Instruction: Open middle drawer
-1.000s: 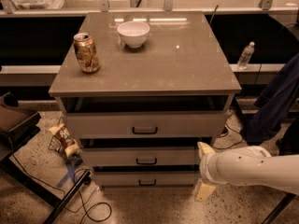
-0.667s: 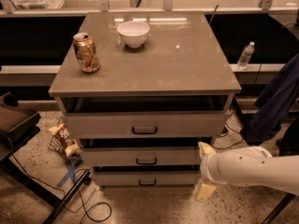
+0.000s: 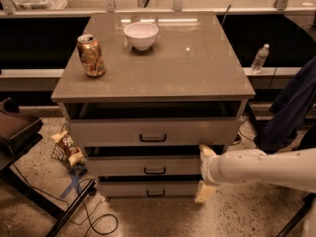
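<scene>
The middle drawer (image 3: 123,167) is the second of three pale-grey fronts in the cabinet, with a small black bar handle (image 3: 154,170). Its front sits set back under the top drawer (image 3: 108,131), and no tray shows. My gripper (image 3: 205,172) on the white arm (image 3: 261,168) comes in from the right. It is open, with one pale fingertip (image 3: 206,151) at the drawer's upper right corner and the other (image 3: 203,192) down by the lowest drawer (image 3: 123,188). It is to the right of the handle and holds nothing.
On the cabinet top (image 3: 187,68) stand a soda can (image 3: 91,55) and a white bowl (image 3: 141,35). A snack bag (image 3: 67,147) and cables (image 3: 94,216) lie on the floor at left. A water bottle (image 3: 259,58) and dark cloth (image 3: 291,107) are at right.
My gripper has shifted a little to the left, closer to the right end of the drawer fronts. The drawers have not moved.
</scene>
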Available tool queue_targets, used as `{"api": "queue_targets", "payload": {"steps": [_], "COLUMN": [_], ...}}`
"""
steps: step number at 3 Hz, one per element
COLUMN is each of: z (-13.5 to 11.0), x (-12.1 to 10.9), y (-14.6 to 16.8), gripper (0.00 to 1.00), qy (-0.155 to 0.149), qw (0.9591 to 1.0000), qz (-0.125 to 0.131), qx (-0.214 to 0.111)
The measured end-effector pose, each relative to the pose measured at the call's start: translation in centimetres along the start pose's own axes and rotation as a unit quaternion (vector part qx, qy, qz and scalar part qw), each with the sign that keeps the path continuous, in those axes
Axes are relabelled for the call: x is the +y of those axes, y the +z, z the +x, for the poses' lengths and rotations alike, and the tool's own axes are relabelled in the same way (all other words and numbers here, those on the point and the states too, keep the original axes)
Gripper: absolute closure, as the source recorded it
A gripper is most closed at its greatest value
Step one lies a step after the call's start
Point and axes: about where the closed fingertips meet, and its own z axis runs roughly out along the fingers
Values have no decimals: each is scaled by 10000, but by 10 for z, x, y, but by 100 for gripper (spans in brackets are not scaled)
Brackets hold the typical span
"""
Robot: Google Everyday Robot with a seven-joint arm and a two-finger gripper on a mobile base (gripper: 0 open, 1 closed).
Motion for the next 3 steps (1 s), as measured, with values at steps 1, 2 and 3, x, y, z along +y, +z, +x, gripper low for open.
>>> {"api": "queue_targets", "payload": {"steps": [1, 2, 3], "z": [6, 12, 20], "x": [-12, -13, -12], "y": [50, 74, 97], "gripper": [0, 0, 26], "qy": [90, 143, 180], "qw": [9998, 9996, 9991], "qz": [-129, -254, -381], "qx": [-106, -66, -1]}}
